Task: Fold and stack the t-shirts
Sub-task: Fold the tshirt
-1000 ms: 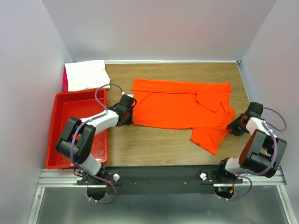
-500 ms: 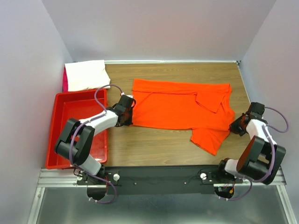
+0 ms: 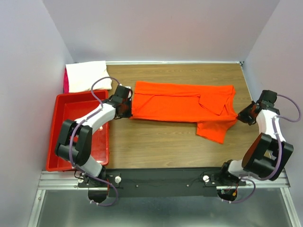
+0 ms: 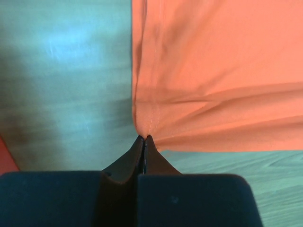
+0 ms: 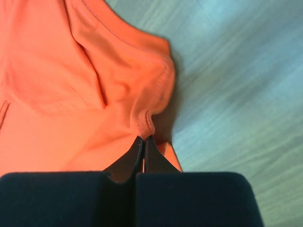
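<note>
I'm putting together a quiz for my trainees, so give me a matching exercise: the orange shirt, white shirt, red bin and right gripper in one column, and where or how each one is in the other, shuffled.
1. orange t-shirt
2. white t-shirt
3. red bin
4. right gripper

A. folded, at the far left corner of the table
B. shut on orange cloth, right side
C. spread across the middle
D. along the near left edge

Pairs: 1-C, 2-A, 3-D, 4-B

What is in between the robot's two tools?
The orange t-shirt. In the top view it stretches across the table from the left tool to the right tool, and each one pinches an end of it.
</note>
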Robot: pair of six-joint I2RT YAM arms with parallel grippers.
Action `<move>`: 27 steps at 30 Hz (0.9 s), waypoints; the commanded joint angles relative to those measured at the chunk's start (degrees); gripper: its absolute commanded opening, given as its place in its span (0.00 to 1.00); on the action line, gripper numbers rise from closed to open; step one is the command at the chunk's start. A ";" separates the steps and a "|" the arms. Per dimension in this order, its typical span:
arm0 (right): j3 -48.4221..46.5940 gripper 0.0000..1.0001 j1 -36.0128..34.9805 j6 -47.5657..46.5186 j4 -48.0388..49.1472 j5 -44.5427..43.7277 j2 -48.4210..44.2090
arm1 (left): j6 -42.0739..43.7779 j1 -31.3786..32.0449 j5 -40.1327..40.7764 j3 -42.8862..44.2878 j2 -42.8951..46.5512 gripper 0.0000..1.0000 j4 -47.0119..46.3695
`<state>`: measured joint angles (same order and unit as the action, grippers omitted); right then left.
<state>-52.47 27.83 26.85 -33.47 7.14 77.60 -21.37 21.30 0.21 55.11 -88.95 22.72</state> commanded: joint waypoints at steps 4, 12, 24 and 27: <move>-6.67 0.01 -0.85 -2.50 -0.72 2.27 8.69 | 1.86 -0.82 -0.65 7.63 -6.31 0.00 3.03; -13.18 0.01 -3.40 -4.17 -0.71 -0.45 15.73 | 1.50 -1.26 3.83 15.72 -13.00 0.00 3.99; -17.67 0.01 -3.58 -4.00 -0.63 -1.07 19.69 | 1.85 -2.58 6.47 19.51 -16.61 0.00 3.74; -18.55 0.01 -3.66 -3.82 -0.36 -0.90 20.66 | 1.85 -2.84 6.39 19.95 -17.84 0.00 3.56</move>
<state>-68.66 24.36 23.86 -33.98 8.14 96.68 -20.47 19.31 3.95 73.69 -104.92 25.96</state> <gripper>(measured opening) 0.013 0.007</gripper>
